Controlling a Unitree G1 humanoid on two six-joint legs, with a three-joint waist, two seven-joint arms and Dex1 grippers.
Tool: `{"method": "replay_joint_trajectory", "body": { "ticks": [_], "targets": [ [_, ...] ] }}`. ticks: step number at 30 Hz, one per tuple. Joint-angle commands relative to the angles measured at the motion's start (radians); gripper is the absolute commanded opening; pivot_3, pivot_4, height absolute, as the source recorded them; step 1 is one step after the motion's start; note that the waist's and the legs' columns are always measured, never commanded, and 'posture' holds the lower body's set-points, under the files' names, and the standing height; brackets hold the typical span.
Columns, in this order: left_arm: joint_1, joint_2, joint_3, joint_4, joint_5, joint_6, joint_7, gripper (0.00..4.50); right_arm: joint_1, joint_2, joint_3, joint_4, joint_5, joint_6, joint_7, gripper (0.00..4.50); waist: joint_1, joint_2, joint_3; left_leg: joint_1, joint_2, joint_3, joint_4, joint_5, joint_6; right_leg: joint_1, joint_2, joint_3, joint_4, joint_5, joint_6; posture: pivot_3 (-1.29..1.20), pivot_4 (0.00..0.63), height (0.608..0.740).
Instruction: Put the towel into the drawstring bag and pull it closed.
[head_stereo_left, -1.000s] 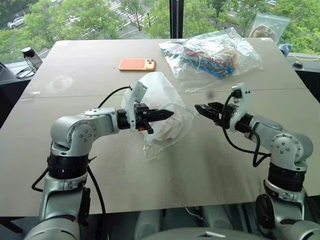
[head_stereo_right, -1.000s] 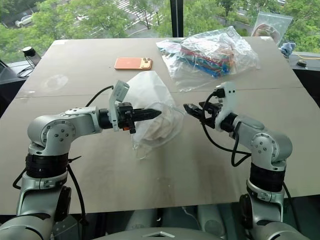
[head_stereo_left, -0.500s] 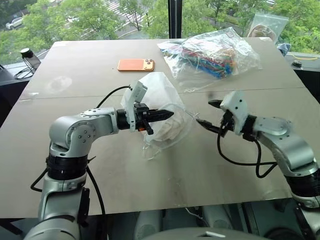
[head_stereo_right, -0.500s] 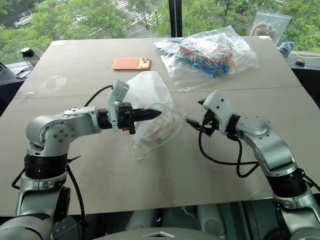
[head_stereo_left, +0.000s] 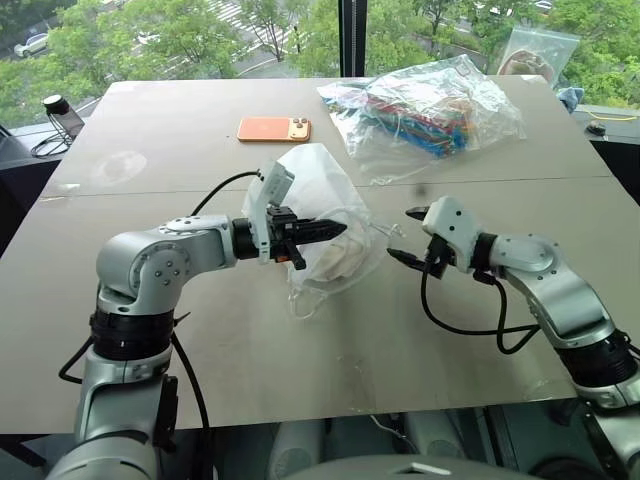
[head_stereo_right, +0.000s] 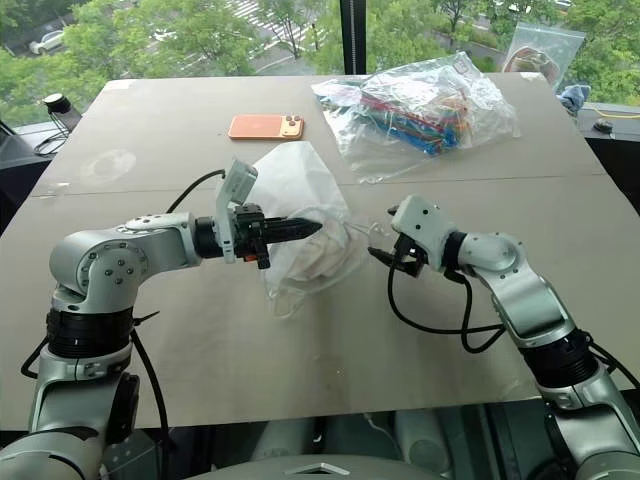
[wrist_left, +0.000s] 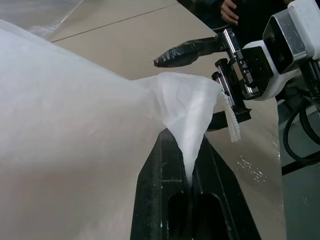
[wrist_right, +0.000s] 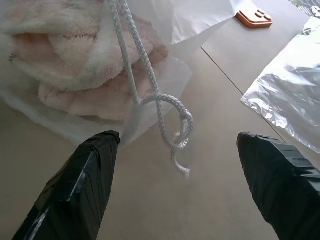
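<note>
Two spread fingers of the right tool (wrist_right: 175, 165) flank the bag's cord (wrist_right: 165, 112).

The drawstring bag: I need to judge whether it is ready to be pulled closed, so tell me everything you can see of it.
The drawstring bag is a thin, translucent white pouch, crumpled, its bottom on the table. The cream towel shows through its wall, inside. The left gripper is shut on a fold of its fabric, holding it up. A knotted white cord hangs loose from its mouth, between the open right gripper's fingers, ungripped.
</note>
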Motion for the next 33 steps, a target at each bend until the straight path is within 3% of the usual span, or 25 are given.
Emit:
{"method": "replay_joint_trajectory", "body": {
  "ticks": [1, 3, 4, 6, 23, 24, 27, 30, 33],
  "targets": [
    [0.003, 0.01, 0.017, -0.047, -0.015, -0.004, -0.006, 0.0, -0.026, -0.018, -0.017, -0.015, -0.016, -0.026, 0.022, 4.03, 0.0, 0.0, 0.0, 0.0, 0.0, 0.0, 0.0, 0.0, 0.0, 0.0, 0.0, 0.0, 0.0, 0.0, 0.0, 0.0, 0.15, 0.74],
    [0.005, 0.012, 0.017, -0.048, -0.015, -0.004, -0.007, 0.0, -0.032, -0.018, -0.016, -0.011, -0.025, -0.031, 0.027, 4.03, 0.0, 0.0, 0.0, 0.0, 0.0, 0.0, 0.0, 0.0, 0.0, 0.0, 0.0, 0.0, 0.0, 0.0, 0.0, 0.0, 0.15, 0.74],
    [0.005, 0.013, 0.016, -0.049, -0.015, -0.004, -0.009, 0.0, -0.035, -0.018, -0.016, -0.009, -0.029, -0.034, 0.029, 3.52, 0.0, 0.0, 0.0, 0.0, 0.0, 0.0, 0.0, 0.0, 0.0, 0.0, 0.0, 0.0, 0.0, 0.0, 0.0, 0.0, 0.15, 0.74],
    [0.005, 0.014, 0.016, -0.049, -0.015, -0.004, -0.011, 0.0, -0.044, -0.019, -0.016, -0.005, -0.04, -0.04, 0.029, 2.94, 0.0, 0.0, 0.0, 0.0, 0.0, 0.0, 0.0, 0.0, 0.0, 0.0, 0.0, 0.0, 0.0, 0.0, 0.0, 0.0, 0.15, 0.74],
    [0.01, 0.012, 0.007, -0.06, -0.009, -0.009, -0.011, 0.0, -0.067, 0.049, 0.021, 0.021, -0.109, -0.073, 0.011, 2.94, 0.0, 0.0, 0.0, 0.0, 0.0, 0.0, 0.0, 0.0, 0.0, 0.0, 0.0, 0.0, 0.0, 0.0, 0.0, 0.0, 0.15, 0.74],
    [0.01, 0.011, 0.006, -0.06, -0.008, -0.01, -0.012, 0.0, -0.067, 0.053, 0.021, 0.024, -0.112, -0.077, 0.011, 2.38, 0.0, 0.0, 0.0, 0.0, 0.0, 0.0, 0.0, 0.0, 0.0, 0.0, 0.0, 0.0, 0.0, 0.0, 0.0, 0.0, 0.15, 0.74],
    [0.012, 0.013, 0.004, -0.059, -0.004, -0.014, -0.012, 0.0, -0.064, 0.055, 0.017, 0.015, -0.108, -0.079, 0.019, 1.46, 0.0, 0.0, 0.0, 0.0, 0.0, 0.0, 0.0, 0.0, 0.0, 0.0, 0.0, 0.0, 0.0, 0.0, 0.0, 0.0, 0.15, 0.74],
    [0.014, 0.014, 0.002, -0.057, 0.003, -0.02, -0.012, 0.0, -0.05, 0.054, -0.006, -0.021, -0.086, -0.06, 0.021, 0.12, 0.0, 0.0, 0.0, 0.0, 0.0, 0.0, 0.0, 0.0, 0.0, 0.0, 0.0, 0.0, 0.0, 0.0, 0.0, 0.0, 0.15, 0.74],
    [0.013, 0.014, -0.002, -0.052, 0.016, -0.032, -0.012, 0.0, -0.017, 0.041, -0.032, -0.076, -0.066, -0.026, 0.016, 0.05, 0.001, 0.0, 0.0, 0.0, 0.0, 0.0, 0.0, 0.0, 0.0, 0.0, 0.0, 0.0, 0.001, 0.0, 0.0, 0.0, 0.15, 0.74]
  ]
}}
